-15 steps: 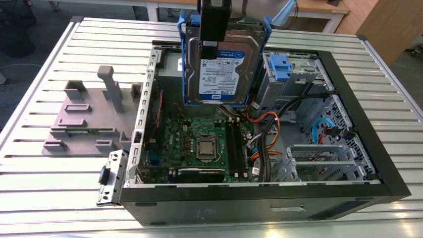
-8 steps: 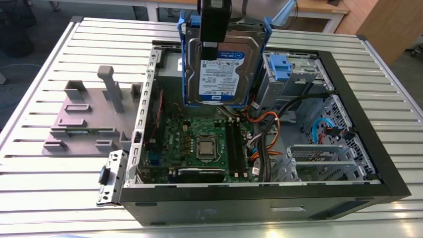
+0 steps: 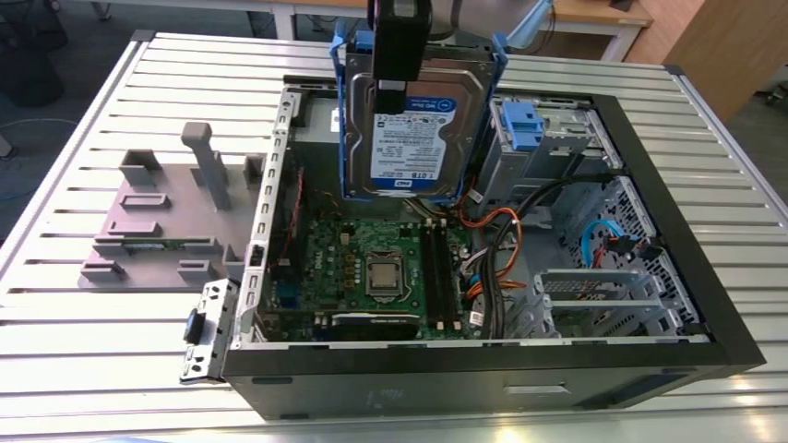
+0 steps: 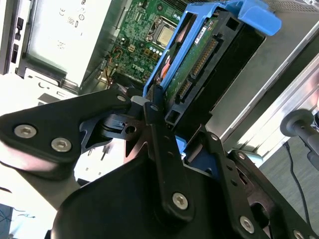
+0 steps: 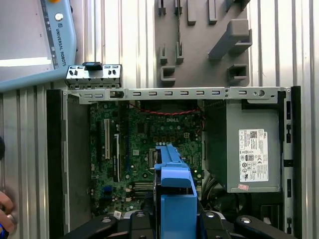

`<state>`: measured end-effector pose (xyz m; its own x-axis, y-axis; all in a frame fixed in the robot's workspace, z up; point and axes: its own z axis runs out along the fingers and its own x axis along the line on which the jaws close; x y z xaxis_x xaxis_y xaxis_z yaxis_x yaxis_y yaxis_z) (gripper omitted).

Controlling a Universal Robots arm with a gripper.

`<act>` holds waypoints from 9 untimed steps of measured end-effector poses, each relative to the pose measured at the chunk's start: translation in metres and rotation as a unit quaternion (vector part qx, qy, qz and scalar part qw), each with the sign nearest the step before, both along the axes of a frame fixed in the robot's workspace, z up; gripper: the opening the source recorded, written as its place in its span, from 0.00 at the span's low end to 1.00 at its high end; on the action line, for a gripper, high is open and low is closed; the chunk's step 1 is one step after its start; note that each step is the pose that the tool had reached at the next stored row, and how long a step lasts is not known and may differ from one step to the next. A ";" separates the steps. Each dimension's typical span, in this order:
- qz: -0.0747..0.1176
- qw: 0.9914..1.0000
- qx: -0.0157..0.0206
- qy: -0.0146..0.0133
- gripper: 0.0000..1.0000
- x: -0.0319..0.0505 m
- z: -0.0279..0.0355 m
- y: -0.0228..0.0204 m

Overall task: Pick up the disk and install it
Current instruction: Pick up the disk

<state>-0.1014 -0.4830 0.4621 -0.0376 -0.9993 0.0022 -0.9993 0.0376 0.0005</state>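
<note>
While it hangs upright above the open computer case (image 3: 493, 383) in the exterior view, the disk (image 3: 412, 138) shows its white-and-blue label. The black end effector (image 3: 394, 88) is clamped on its upper edge, probably so it can go down edge-first. A grey plastic stand (image 3: 173, 212) sits on the slatted metal surface (image 3: 74, 351). In the second wrist view, the fingers (image 4: 160, 149) pinch the blue carrier bracket (image 4: 256, 17). In the first wrist view, the disk hovers over the green motherboard (image 5: 144, 139), near the grey power supply box (image 5: 251, 149).

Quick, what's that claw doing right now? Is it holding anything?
Claw: closed on the disk, holding it in the air above the open computer case.
</note>
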 end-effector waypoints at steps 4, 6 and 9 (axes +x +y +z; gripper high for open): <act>0.000 1.000 0.000 0.000 0.36 0.0000 0.0000 -0.0011; 0.000 1.000 0.000 0.000 0.36 0.0000 0.0000 -0.0017; 0.000 1.000 0.000 0.000 0.36 0.0000 0.0000 -0.0025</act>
<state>-0.1014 -0.4855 0.4621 -0.0376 -0.9993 0.0022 -0.9993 0.0376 0.0005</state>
